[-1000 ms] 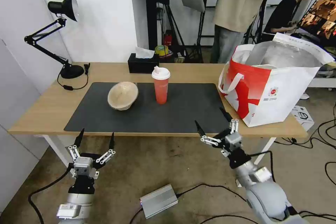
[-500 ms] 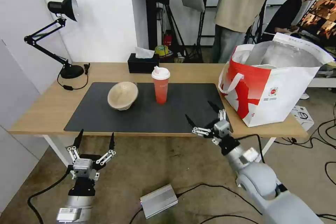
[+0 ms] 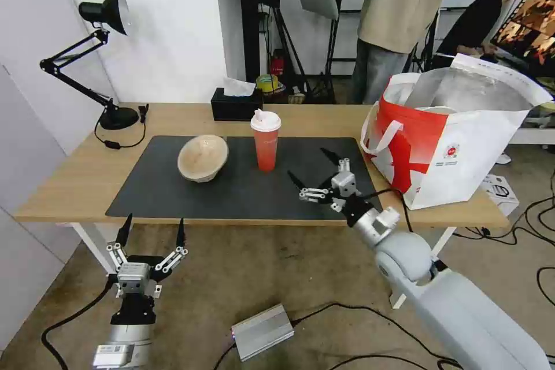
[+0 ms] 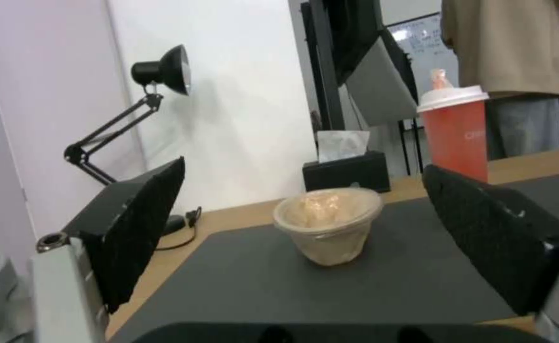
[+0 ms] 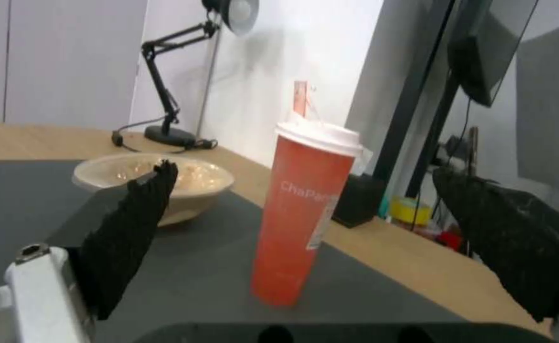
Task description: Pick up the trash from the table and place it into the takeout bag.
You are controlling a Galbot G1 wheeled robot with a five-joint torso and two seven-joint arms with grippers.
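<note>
Reaching over the front edge of the surface (image 3: 81, 176), right claw (image 3: 315, 169) hangs above the dark grey mat (image 3: 243, 185), fingers spread wide, gripping nothing. It sits right of the red drink cup (image 3: 266, 141), apart from it, pointing toward it; in the right wrist view the cup (image 5: 305, 209) stands upright between the two black fingertips (image 5: 130, 233), farther off. Cup has a white lid, stands mid-mat toward the back edge. Beige pulp bowl (image 3: 202, 157) on the mat just left of the cup, upright, resting on its base. Takeout bag (image 3: 457, 144) stands open at the right end of the surface, foil lining showing, something white inside near the rim. Left claw (image 3: 151, 230) raised, out in front of the front edge near the left corner, fingers wide apart, empty; in its wrist view the bowl (image 4: 327, 228) lies ahead between its fingers (image 4: 139, 224). Black tissue box (image 3: 236, 105) at the back edge, desk lamp (image 3: 107, 11) at the back left corner.
</note>
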